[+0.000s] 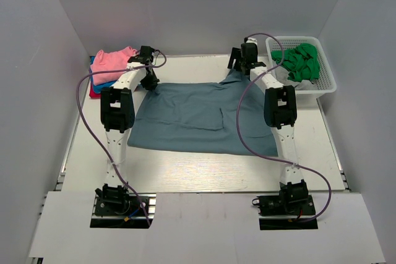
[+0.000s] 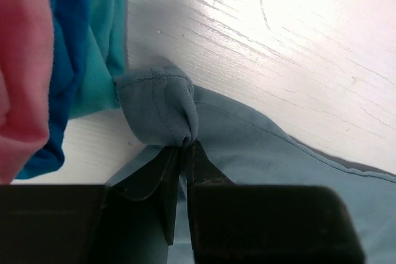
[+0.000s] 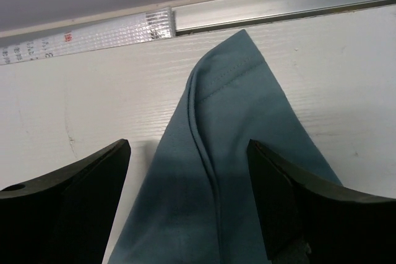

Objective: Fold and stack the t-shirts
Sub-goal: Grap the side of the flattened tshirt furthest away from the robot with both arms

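Observation:
A large slate-blue t-shirt (image 1: 198, 119) lies spread on the white table. At its far left corner my left gripper (image 1: 148, 78) is shut on the cloth: in the left wrist view the gripper (image 2: 185, 146) pinches a bunched fold of the slate-blue t-shirt (image 2: 161, 109). My right gripper (image 1: 244, 66) stands open over the shirt's far right corner. In the right wrist view the gripper (image 3: 189, 153) straddles the pointed hem of the t-shirt (image 3: 223, 140). A stack of pink (image 1: 114, 60), bright blue and red t-shirts sits at the far left.
A white mesh basket (image 1: 325, 81) at the far right holds green cloth (image 1: 303, 63). The pink (image 2: 21, 60) and blue (image 2: 74, 60) stacked shirts lie just left of the left gripper. A metal rail (image 3: 278, 1) runs along the table's far edge.

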`<state>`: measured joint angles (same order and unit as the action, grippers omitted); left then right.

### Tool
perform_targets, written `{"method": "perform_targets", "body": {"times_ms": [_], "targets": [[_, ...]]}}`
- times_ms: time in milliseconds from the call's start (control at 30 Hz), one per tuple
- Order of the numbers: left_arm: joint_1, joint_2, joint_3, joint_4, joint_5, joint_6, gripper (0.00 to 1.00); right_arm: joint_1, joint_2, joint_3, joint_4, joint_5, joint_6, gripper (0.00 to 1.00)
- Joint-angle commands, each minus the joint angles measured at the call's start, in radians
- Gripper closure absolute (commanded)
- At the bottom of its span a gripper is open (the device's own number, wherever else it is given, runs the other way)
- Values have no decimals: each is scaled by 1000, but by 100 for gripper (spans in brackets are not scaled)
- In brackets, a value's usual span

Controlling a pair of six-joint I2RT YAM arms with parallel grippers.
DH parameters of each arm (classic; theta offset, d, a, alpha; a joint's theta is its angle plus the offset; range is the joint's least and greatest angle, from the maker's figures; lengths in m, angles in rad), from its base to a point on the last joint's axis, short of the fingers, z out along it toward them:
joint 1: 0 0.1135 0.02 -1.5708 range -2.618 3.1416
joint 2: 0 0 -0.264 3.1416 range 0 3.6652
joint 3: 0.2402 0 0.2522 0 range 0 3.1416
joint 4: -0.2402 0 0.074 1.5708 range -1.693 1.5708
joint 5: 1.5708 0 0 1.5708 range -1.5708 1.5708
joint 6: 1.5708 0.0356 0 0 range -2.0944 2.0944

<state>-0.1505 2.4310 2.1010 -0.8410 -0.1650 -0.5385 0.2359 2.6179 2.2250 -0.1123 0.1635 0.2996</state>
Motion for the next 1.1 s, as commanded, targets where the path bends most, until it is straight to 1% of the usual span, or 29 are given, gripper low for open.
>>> {"method": "perform_targets", "body": {"times_ms": [0,33,67,100,200,233,300,400,433,467,533,567,633,700,767,833,867,933,967,1000,1033,1067], "targets": [[-11,26,-35,-98,91,-35,82,2,27,38,69,-45,27,19],[-11,26,-35,-107,91,-35,82,0,24,38,74,-42,26,22],[-11,26,-26,-107,100,-35,82,0,25,36,77,-33,33,22],[-11,26,-26,-119,101,-35,82,-1,24,36,86,-32,35,24],[-11,36,-16,-142,101,-46,85,-1,19,35,97,1,26,32],[-1,36,-16,-142,101,-46,85,2,19,33,100,11,24,36],[-1,36,-16,-153,110,-55,85,3,19,33,96,27,18,41],[-1,45,-7,-153,110,-66,87,5,14,27,100,53,-22,54],[-1,45,-7,-165,110,-66,87,3,19,31,129,57,-25,65],[-1,54,7,-165,110,-77,88,2,21,35,128,56,-13,67],[8,54,24,-175,110,-77,88,2,22,35,119,56,-27,67],[8,54,34,-184,110,-77,88,2,24,33,117,57,-28,63],[8,54,34,-184,110,-86,88,3,30,36,115,47,-39,61],[8,54,34,-184,101,-86,88,2,33,39,122,38,-43,55],[8,54,34,-175,101,-86,88,0,51,54,120,12,-53,51],[8,54,43,-164,101,-86,88,2,63,91,114,-5,-73,51],[8,54,44,-164,101,-86,88,2,68,93,114,-5,-74,49],[8,54,63,-164,101,-86,88,3,65,90,114,-12,-79,49],[8,54,63,-164,101,-95,90,2,65,93,114,-12,-76,51],[8,45,63,-164,101,-95,93,5,65,91,114,-13,-70,60],[8,45,73,-164,101,-95,93,0,68,90,114,-13,-65,64],[8,45,73,-164,101,-95,93,2,70,93,114,-16,-62,66]]}}
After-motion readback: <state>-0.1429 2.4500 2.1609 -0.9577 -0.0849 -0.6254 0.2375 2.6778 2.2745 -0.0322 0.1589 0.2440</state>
